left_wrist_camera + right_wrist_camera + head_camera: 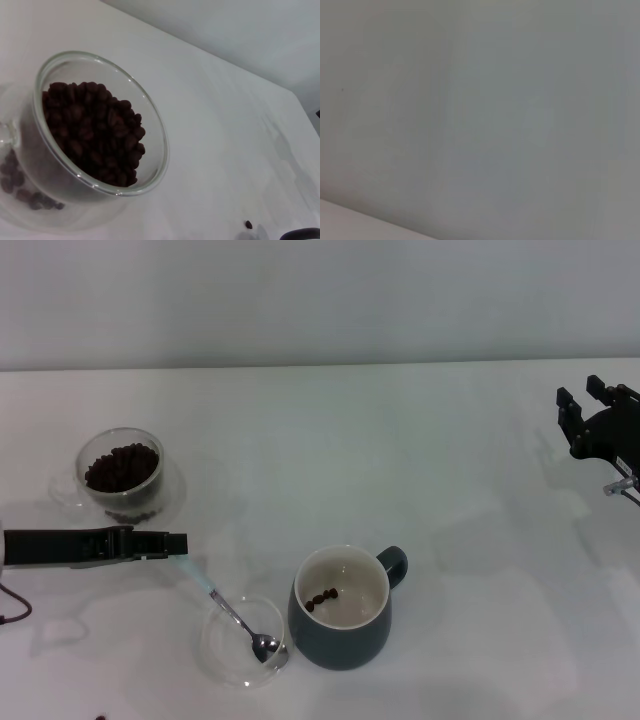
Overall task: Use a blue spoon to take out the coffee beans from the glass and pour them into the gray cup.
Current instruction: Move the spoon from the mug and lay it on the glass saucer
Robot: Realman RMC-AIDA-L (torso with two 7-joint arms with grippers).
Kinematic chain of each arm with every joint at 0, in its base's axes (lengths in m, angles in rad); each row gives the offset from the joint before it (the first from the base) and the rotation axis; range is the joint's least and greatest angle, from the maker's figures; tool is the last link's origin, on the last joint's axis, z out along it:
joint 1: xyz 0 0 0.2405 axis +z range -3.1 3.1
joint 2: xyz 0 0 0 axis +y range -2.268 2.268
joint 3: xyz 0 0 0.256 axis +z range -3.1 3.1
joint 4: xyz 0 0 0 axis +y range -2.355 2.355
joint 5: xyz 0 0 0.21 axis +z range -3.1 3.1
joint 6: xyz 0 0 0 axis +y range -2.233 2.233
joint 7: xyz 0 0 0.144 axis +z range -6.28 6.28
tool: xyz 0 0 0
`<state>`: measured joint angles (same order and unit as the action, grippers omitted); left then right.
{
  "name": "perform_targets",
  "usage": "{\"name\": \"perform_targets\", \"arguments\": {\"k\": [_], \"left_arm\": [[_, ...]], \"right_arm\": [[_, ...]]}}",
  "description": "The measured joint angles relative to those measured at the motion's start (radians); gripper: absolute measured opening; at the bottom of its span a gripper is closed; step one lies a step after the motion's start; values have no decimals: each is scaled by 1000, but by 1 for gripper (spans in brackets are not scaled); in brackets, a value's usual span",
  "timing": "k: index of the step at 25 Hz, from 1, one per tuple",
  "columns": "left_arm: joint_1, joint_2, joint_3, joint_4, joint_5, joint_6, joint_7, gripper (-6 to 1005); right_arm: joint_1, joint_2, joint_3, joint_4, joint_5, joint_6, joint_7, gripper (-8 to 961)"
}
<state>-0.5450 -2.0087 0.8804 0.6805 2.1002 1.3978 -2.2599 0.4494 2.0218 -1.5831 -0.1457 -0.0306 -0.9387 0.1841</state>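
The glass (121, 476) stands at the left of the table, heaped with coffee beans (122, 466); the left wrist view shows the glass (150, 130) and its beans (95, 135) close up. My left gripper (178, 541) lies level just in front of the glass, part open beside the end of the blue spoon's pale handle (196, 575). The spoon's metal bowl (265, 645) rests in a flat clear dish (222, 655). The gray cup (340, 635) stands to the right of the dish, with a few beans (322, 598) inside. My right gripper (581, 395) is parked open at the far right.
The glass sits on a clear saucer (172, 490) with loose beans (20, 192) in it. A stray bean (248, 224) lies on the white table. The right wrist view shows only a blank wall.
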Motion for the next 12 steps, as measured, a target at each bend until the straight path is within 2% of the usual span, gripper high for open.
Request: {"name": "perform_targets", "arguments": {"k": [12], "left_arm": [[23, 6, -14, 2, -3, 1, -9, 380]], "right_arm": [[-2, 0, 0, 0, 0, 0, 0, 387]]}}
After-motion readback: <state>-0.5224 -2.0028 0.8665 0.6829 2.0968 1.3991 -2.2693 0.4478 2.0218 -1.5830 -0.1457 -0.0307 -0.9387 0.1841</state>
